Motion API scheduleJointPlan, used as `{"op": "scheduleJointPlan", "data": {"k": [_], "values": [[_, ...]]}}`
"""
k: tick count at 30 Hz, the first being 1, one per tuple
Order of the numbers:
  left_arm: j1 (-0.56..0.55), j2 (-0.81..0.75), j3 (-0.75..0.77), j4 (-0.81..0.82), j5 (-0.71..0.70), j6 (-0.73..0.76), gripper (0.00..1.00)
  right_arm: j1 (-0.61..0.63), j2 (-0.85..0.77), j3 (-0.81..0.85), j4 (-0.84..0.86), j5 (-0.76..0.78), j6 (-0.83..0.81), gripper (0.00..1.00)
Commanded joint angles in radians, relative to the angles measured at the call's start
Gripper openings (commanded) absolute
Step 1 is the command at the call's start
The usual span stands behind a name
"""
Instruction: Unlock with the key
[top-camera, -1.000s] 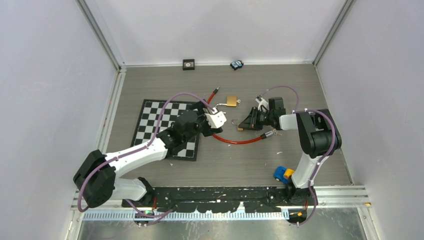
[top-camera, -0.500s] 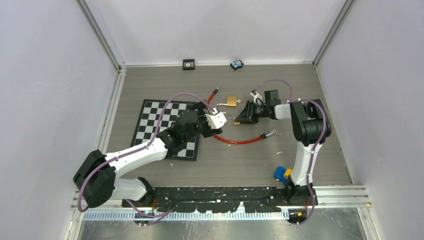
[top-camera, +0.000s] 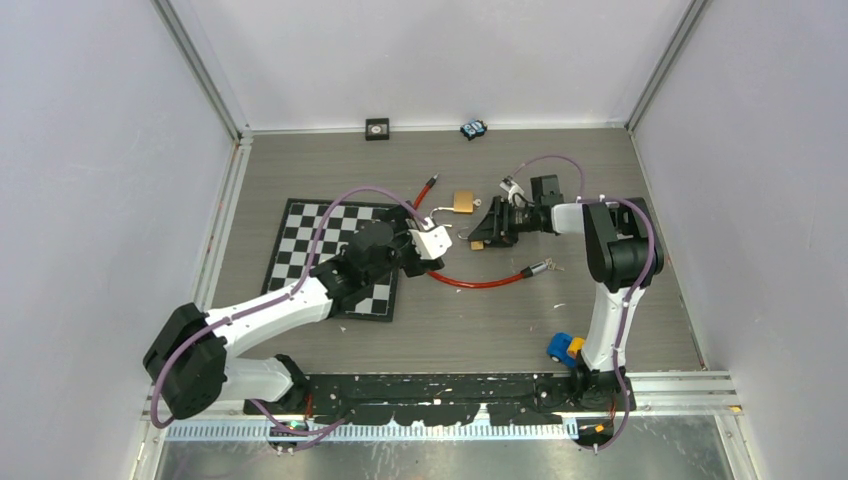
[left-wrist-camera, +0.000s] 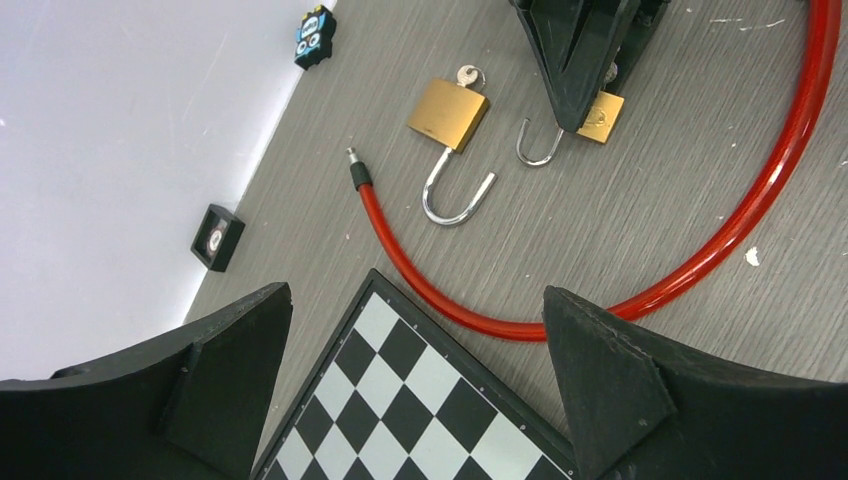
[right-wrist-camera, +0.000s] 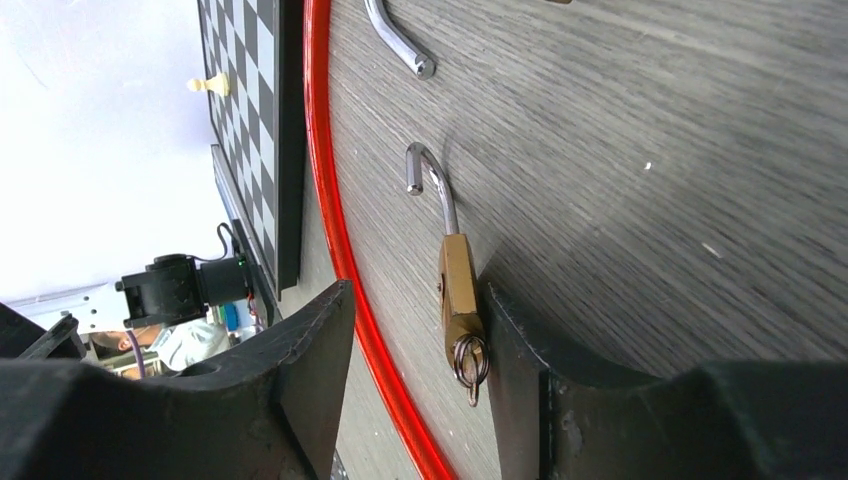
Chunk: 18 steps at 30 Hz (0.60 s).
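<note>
While the left end effector (left-wrist-camera: 417, 292) hangs spread wide over the chessboard's (left-wrist-camera: 430, 410) corner, the right end effector (top-camera: 482, 236) sits low on the counter (top-camera: 480, 320), fingers apart around a small brass padlock (right-wrist-camera: 458, 290). Its shackle stands open, a key ring (right-wrist-camera: 468, 362) at its base, and it touches one finger only. A larger open padlock (top-camera: 463, 201) lies just beside, near the red cable (top-camera: 470, 283).

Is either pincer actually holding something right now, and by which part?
Nothing is gripped. The right pincer stands open astride the small padlock, not clamping it; the left pincer is open and empty.
</note>
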Motion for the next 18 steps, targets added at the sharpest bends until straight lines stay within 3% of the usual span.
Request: {"op": "scheduleJointPlan", "data": {"k": [1, 18], "values": [[0.007, -0.039, -0.007, 0.020, 0.021, -0.009, 0.99, -0.018, -0.019, 0.004, -0.092, 0.119, -0.072, 0.58], [0.007, -0.042, -0.007, 0.019, 0.024, -0.017, 1.00, 0.052, -0.067, 0.111, -0.349, 0.427, -0.098, 0.75]]}}
